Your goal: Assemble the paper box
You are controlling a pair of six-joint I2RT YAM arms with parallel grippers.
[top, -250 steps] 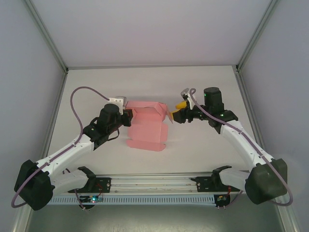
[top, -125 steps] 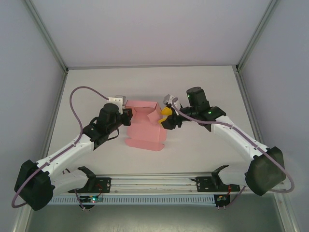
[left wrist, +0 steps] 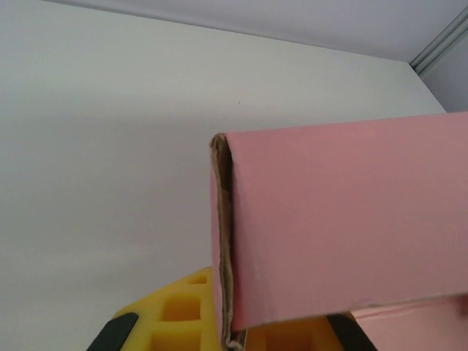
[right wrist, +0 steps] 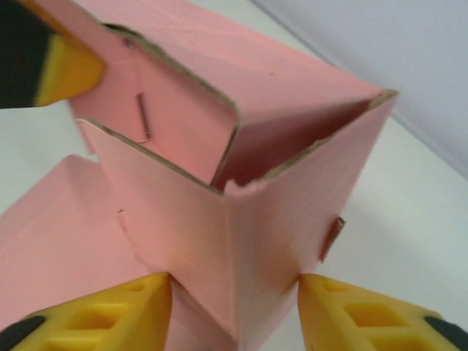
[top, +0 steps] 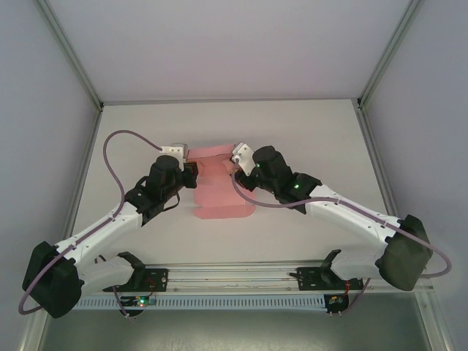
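Pinching the paper box by a raised wall at its 10 o'clock corner, my left gripper is pressing tight. The box is sitting in the middle of the counter, half folded. At its 1 o'clock side my right gripper is straddling an upright corner, pads apart against the card; I cannot tell whether it is gripping. Squeezing there is risking a crushed corner or a sprung fold, and opposing pulls are risking a tear.
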